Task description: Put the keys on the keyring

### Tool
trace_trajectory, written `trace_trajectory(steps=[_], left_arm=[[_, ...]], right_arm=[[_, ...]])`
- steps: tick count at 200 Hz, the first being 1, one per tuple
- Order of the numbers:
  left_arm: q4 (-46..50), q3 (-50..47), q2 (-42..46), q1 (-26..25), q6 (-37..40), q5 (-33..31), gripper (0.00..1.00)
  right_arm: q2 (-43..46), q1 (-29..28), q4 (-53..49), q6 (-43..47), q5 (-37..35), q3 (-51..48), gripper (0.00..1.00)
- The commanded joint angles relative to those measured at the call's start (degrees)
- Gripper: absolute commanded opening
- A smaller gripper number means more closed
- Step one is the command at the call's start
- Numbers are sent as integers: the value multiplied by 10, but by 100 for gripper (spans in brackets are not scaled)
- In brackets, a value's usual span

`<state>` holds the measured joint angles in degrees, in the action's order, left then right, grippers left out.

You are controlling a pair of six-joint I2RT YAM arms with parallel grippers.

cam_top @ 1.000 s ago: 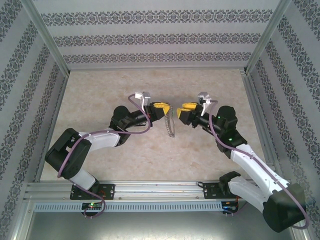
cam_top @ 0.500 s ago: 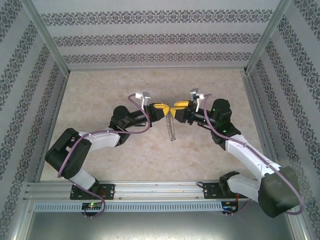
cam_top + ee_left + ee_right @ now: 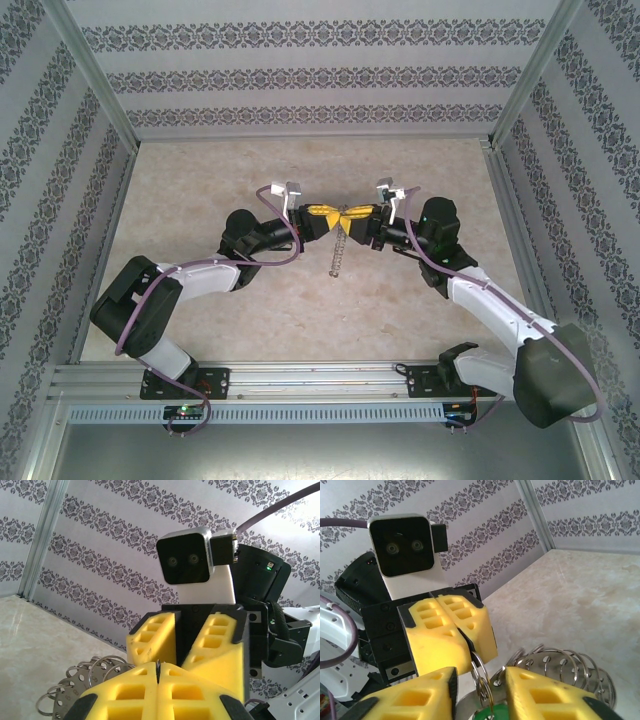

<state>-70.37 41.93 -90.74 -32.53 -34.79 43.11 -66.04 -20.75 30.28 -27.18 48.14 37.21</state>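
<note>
ok so both arms are up over the middle of the table (image 3: 250,165), tip to tip. The left gripper (image 3: 332,212) has its fingers (image 3: 451,630) squeezed fully together on a thin wire loop of the keyring (image 3: 340,252). In the left wrist cam there's just a dark sliver of metal poking out between the yellow pads. The rest of the ring, w/ its bunch of small loops, hangs down below the two grippers, off the table afaict.

The right gripper (image 3: 354,211) faces it head on, fingers (image 3: 555,695) only partway apart, pretty narrow gap. The key (image 3: 490,713) w/ the green head sits right in that gap at the bottom of the right wrist cam, hanging off a couple of small rings. It's just beside one finger, but can't tell if it's actually touching. Shank is hidden.
</note>
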Motion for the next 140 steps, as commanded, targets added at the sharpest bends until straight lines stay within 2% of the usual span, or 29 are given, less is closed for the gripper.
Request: trace_trajectory(steps=[1, 45, 76, 90, 105, 140], left_arm=[[-36, 20, 8, 5, -1, 7, 0], [-33, 21, 8, 5, 1, 7, 0], [-15, 24, 15, 16, 8, 5, 0], [11, 29, 23, 29, 15, 10, 13], [60, 46, 30, 48, 26, 39, 21], [278, 118, 39, 66, 118, 106, 37]], right_arm=[[-4, -1, 29, 0, 19, -5, 26], [3, 4, 27, 3, 12, -10, 0], [1, 13, 16, 9, 7, -4, 0], [-2, 18, 3, 16, 1, 4, 0], [-4, 23, -25, 38, -10, 16, 0], [-26, 25, -93, 101, -42, 54, 0]])
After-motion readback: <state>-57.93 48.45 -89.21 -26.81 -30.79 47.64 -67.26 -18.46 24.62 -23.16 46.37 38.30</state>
